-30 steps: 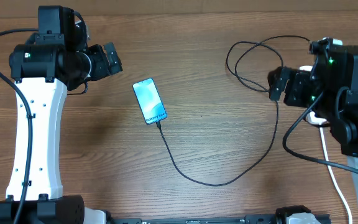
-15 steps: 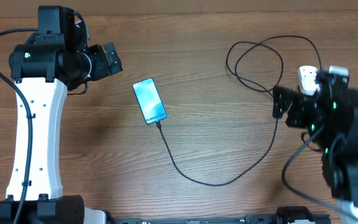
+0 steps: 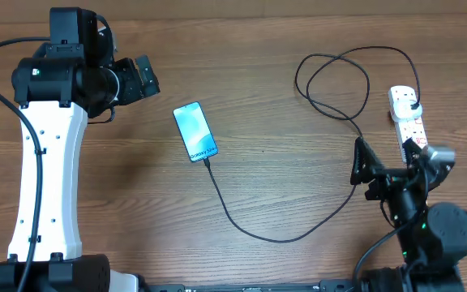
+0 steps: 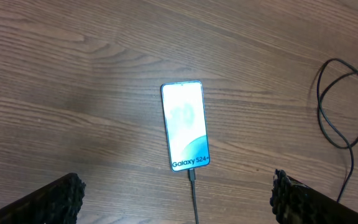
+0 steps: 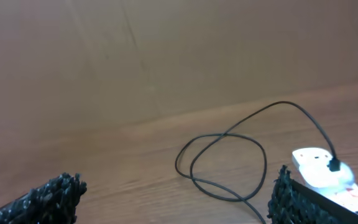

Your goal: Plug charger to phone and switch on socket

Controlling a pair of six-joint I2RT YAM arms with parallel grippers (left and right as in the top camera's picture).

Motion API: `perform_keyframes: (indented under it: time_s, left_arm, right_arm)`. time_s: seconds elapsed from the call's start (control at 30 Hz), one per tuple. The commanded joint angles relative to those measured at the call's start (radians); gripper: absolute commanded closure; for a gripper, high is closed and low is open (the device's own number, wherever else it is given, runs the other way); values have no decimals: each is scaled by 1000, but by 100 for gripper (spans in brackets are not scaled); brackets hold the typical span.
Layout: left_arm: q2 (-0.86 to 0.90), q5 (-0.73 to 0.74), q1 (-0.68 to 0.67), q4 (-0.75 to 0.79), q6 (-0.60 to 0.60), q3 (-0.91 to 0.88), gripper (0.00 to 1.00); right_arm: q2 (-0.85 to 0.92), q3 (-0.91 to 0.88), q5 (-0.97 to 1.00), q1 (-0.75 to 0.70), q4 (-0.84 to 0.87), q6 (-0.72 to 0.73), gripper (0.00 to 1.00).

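The phone (image 3: 195, 131) lies screen-up left of centre, lit, and it also shows in the left wrist view (image 4: 185, 126). The black charger cable (image 3: 274, 238) has its tip in the phone's near edge (image 4: 192, 176). It sweeps right, loops at the back (image 5: 222, 162), and its plug (image 3: 412, 102) sits in the white socket strip (image 3: 406, 118) at the far right (image 5: 319, 168). My left gripper (image 3: 143, 77) is open and empty, up and left of the phone (image 4: 176, 190). My right gripper (image 3: 386, 162) is open and empty, in front of the socket (image 5: 176, 196).
The right arm's body stands at the front right corner, over the socket's near end. A plain brown wall rises behind the table's back edge (image 5: 166, 56). The left arm's white column (image 3: 47, 178) stands along the left side.
My right arm has pulled back from the socket toward the front edge, uncovering the strip and plug. The left arm, phone and cable have not moved.
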Motion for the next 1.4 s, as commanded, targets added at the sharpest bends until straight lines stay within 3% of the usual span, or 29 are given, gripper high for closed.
perform_keyframes:
  time_s: [0.0, 0.5, 0.9, 1.17, 1.37]
  left_arm:
    - [-13, 9, 0, -2, 14, 11, 0]
    - [-13, 9, 0, -2, 14, 11, 0]
    - [-13, 9, 0, -2, 14, 11, 0]
    - [-13, 9, 0, -2, 14, 11, 1]
    - [-13, 9, 0, -2, 14, 11, 0]
  right_arm:
    - [-79, -116, -5, -2, 81, 55, 0]
    - [-280, -402, 7, -1, 321, 129, 0]
    - [-376, -507, 9, -1, 416, 128, 0]
    - [-376, -505, 40, -1, 389, 121, 0]
    - [-376, -505, 59, -1, 224, 121, 0]
